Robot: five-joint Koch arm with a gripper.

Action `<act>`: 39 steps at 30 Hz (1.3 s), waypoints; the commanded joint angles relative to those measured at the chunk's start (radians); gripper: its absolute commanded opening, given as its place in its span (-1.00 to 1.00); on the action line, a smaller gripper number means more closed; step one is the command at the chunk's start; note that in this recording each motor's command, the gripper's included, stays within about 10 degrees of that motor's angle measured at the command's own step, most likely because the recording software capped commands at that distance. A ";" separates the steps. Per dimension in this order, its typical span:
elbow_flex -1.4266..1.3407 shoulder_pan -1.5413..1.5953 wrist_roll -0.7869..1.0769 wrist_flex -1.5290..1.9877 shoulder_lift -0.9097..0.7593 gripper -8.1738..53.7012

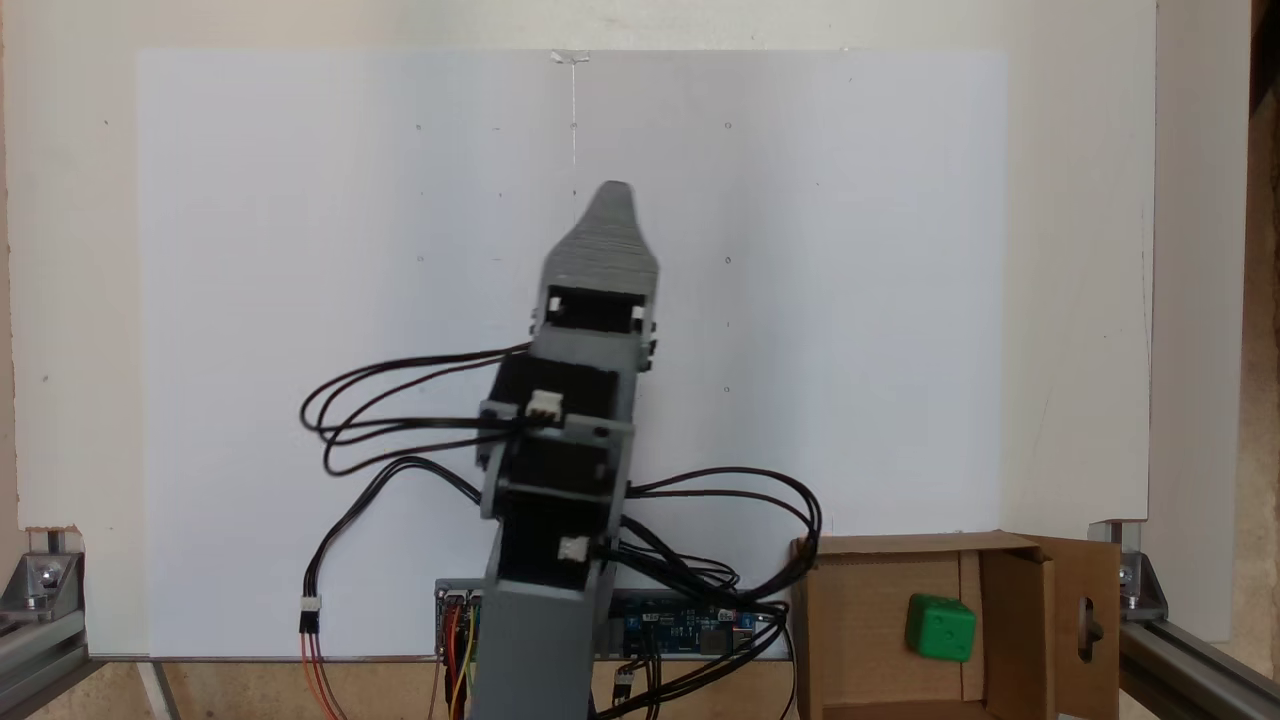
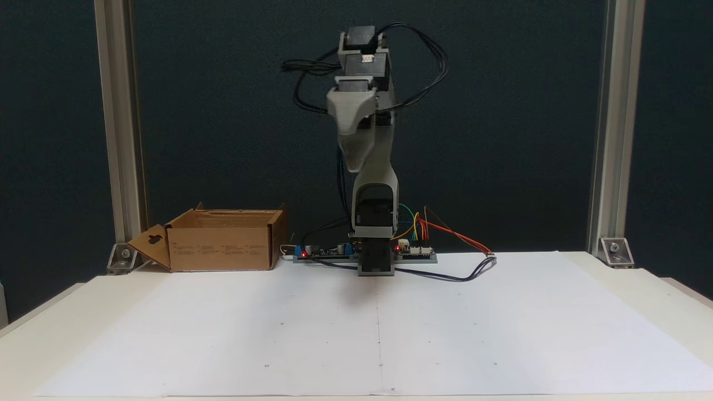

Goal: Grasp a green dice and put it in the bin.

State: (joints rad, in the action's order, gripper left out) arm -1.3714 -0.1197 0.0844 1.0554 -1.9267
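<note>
The green dice (image 1: 940,628) lies inside the bin (image 1: 860,610), a brown cardboard box at the lower right of a fixed view. In the other fixed view the bin (image 2: 223,248) stands at the left beside the arm's base, and its wall hides the inside. My gripper (image 1: 612,195) is raised high over the middle of the white sheet, well away from the bin, and holds nothing that I can see. From the front the gripper (image 2: 353,164) points down and forward. Its jaws lie one behind the other, so the gap between them is hidden.
A white paper sheet (image 2: 379,334) covers the table in front of the arm. Circuit boards (image 2: 415,253) and loose cables (image 1: 400,400) sit around the arm's base. Aluminium posts (image 2: 117,128) stand at both back corners. The bin's slotted flap (image 1: 1085,625) hangs outward.
</note>
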 commanded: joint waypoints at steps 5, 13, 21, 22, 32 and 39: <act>-0.328 0.121 -0.051 -0.325 -0.161 0.70; -0.764 0.126 -0.051 -0.705 -0.353 0.70; -1.111 0.107 -0.049 -1.080 -0.446 0.72; -1.150 0.100 -0.048 -1.124 -0.446 0.72; -1.373 0.089 -0.046 -1.575 -0.445 0.69; -1.445 0.075 -0.041 -1.879 -0.445 0.68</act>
State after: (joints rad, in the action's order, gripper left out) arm -2.8333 -0.0276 0.0736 -0.6980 -2.2611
